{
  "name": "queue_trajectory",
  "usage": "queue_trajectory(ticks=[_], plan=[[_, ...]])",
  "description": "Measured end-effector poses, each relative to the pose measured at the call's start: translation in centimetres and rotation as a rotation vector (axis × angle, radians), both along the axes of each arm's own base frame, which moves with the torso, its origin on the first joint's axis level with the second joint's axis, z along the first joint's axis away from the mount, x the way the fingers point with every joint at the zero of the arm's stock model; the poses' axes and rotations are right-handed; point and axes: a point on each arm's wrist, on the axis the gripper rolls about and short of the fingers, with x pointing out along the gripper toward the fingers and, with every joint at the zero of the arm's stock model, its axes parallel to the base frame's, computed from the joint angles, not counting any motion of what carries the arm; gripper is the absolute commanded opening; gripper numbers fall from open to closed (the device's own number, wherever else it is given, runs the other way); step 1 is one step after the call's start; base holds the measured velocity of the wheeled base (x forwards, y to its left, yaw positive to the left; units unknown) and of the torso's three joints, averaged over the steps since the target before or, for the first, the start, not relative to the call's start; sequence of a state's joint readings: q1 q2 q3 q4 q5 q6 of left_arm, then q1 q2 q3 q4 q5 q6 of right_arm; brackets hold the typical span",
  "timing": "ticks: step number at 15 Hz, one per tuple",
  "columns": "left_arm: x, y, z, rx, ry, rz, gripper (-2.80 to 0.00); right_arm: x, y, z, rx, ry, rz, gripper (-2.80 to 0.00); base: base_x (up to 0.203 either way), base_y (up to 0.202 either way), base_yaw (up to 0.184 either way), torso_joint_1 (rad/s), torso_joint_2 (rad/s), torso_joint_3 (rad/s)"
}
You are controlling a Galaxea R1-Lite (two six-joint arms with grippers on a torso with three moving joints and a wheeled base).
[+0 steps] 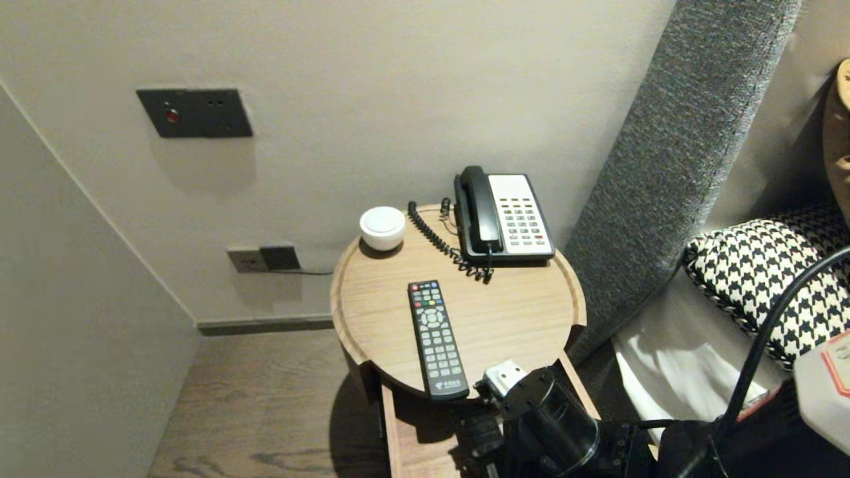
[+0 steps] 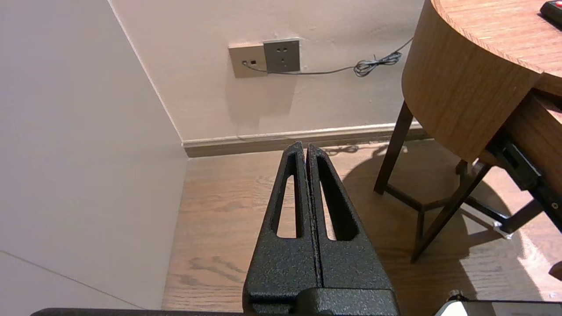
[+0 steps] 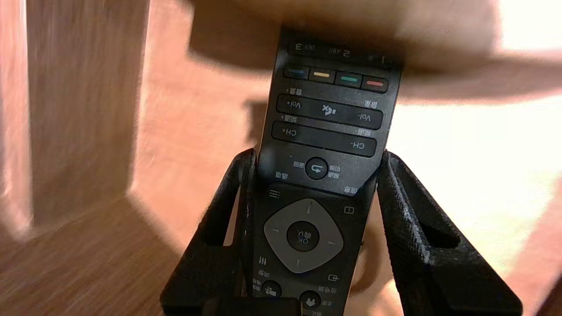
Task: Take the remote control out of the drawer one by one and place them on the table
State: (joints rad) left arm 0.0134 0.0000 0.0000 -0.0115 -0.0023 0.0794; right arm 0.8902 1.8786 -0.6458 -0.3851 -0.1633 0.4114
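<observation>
While the left gripper (image 2: 306, 147) just hangs low off to the left of the table (image 1: 518, 318), fingers pressed together, the right arm (image 1: 551, 425) is tucked in under the table's front edge, wrist dipped down. The right gripper (image 3: 316, 158) is clamped on a remote (image 3: 325, 123), buttons facing the wrist. Its long axis runs along the fingers and its far end pokes under the table top.

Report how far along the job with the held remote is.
Done: the drawer under the round table stands open, and the right gripper is clamped on a dark remote over it, below the tabletop's edge. In hand: carrying that remote. Left: setting it down and letting go. A second remote lies on top. The left gripper hangs shut beside the table.
</observation>
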Motion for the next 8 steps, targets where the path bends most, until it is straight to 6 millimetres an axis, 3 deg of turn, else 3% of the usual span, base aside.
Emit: queue_trajectory(ticks=[4,8], plan=[[0.0,0.0,0.0,0.0,0.0,0.0,-2.8,1.7,-1.4,0.9,0.129,0.181,-0.029,-2.8,0.0,0.0,0.0,0.0,0.0,0.0],[0.0,0.0,0.0,0.0,0.0,0.0,-2.8,2.0,-1.9,1.2,0.16,0.209,-0.034,-2.8,0.0,0.0,0.0,0.0,0.0,0.0]])
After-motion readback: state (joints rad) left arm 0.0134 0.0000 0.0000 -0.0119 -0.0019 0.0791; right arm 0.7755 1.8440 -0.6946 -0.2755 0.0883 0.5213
